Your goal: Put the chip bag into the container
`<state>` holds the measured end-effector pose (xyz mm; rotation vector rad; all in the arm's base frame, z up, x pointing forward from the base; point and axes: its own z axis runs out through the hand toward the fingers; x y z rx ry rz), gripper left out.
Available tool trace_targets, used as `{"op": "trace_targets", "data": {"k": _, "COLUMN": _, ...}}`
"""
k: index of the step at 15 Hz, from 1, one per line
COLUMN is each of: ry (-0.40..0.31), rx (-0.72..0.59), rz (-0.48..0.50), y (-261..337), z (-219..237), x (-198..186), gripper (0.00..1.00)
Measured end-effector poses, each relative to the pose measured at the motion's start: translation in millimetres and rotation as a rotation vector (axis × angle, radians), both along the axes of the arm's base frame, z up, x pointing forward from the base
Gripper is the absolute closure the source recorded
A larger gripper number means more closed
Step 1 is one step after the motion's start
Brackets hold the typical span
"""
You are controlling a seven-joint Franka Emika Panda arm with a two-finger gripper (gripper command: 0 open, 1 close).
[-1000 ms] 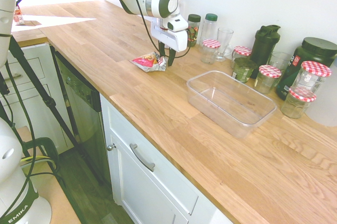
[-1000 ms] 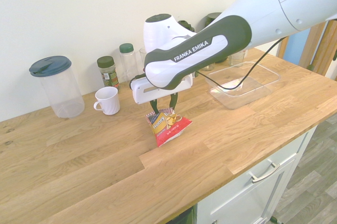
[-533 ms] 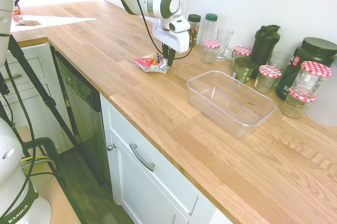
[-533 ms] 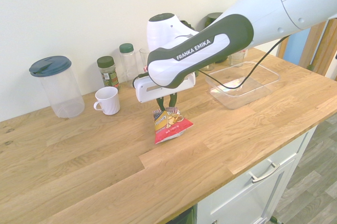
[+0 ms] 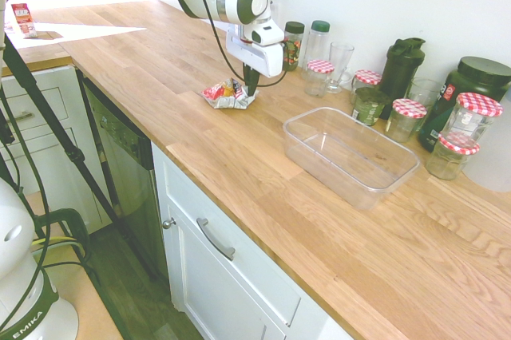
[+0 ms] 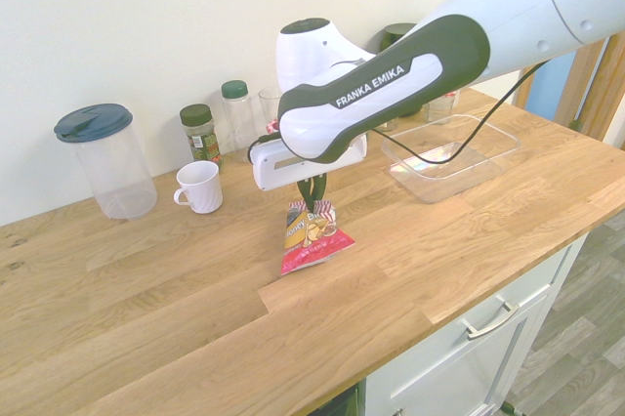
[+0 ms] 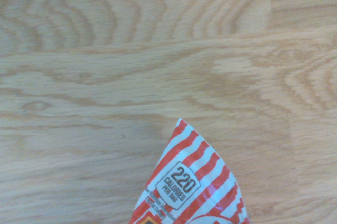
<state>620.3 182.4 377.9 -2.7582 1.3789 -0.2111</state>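
Note:
The chip bag [image 5: 227, 93] [image 6: 311, 237], a small foil packet with red, yellow and orange print, hangs by its top edge with its bottom end touching or just above the wooden counter. My gripper [image 5: 250, 87] [image 6: 311, 205] is shut on that top edge. A red-and-white striped corner of the chip bag [image 7: 192, 190] shows close up in the wrist view over wood grain. The container [image 5: 349, 155] [image 6: 447, 155], a clear shallow rectangular tub, stands empty on the counter a good way from the bag, towards the jars.
Jars with red-checked lids [image 5: 409, 119], spice bottles [image 5: 294, 44], a glass [image 5: 339, 65] and dark shaker bottles [image 5: 401, 67] line the wall behind the tub. A white mug [image 6: 200, 186] and a tall lidded jug [image 6: 104, 159] stand by the wall on the bag's other side.
The fingers have closed from open onto the bag's top edge. The bag has barely changed its pose, and the gripper has risen a little.

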Motion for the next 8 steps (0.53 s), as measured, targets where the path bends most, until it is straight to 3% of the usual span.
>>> {"op": "trace_targets", "data": {"k": 8, "ry": -0.113, "rx": 0.050, "rz": 0.009, "y": -20.1, "z": 100.8, "x": -54.2, "gripper": 1.00}}
